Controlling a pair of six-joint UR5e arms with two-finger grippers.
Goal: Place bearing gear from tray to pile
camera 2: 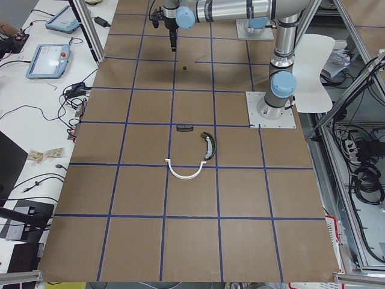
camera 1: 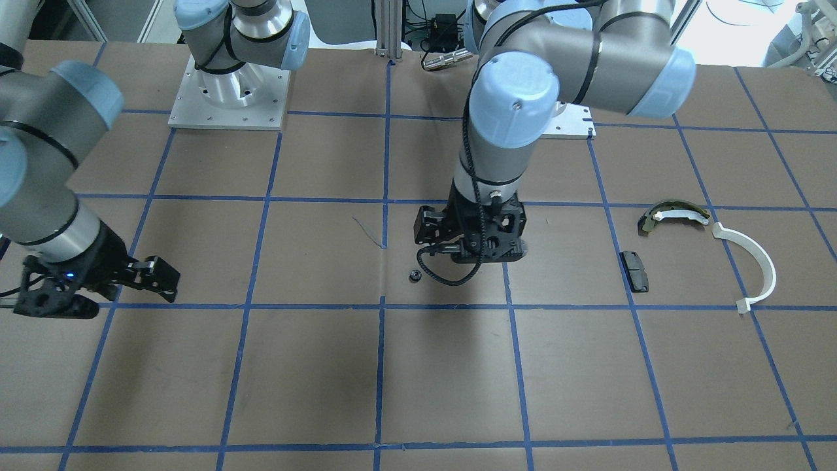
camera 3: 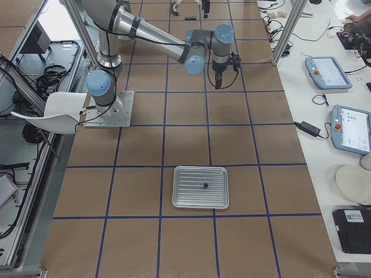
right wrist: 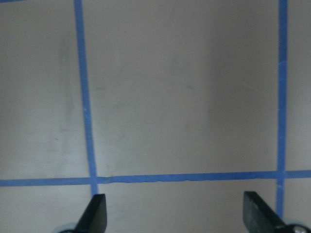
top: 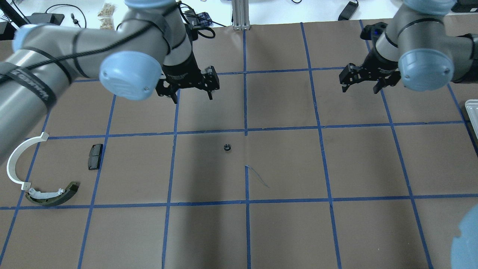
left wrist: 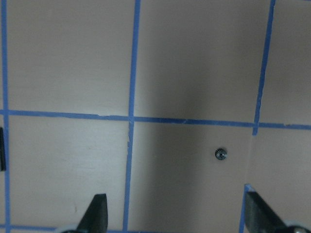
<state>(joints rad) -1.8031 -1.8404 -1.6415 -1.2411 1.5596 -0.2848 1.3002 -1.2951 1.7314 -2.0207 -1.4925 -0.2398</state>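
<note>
Hovering left gripper (top: 192, 95): jaws are spread wide with nothing between them, above mid-bench (top: 283, 231) and off to one side of the bearing gear (top: 226, 147).
Bearing gear: tiny and lying loose at the bench's centre, well apart from the pile. A second gear (camera 3: 205, 185) sits in the tray (camera 3: 188, 197) toward the right edge.
Risk, missed grasp: the gear sits off-centre in the wrist view, so closing without recentring would likely catch air.
Risk, flick: a fingertip clipping so small a part could send it rolling.
Right gripper (top: 359, 89): jaws spread, empty, toward the operators' edge.
Pile: olive shoe (top: 52, 195), white half-ring (top: 15, 160) and black pad (top: 95, 156), toward the left edge.
In the way: the black pad lies nearest the gear, and a low carry might knock it.
</note>
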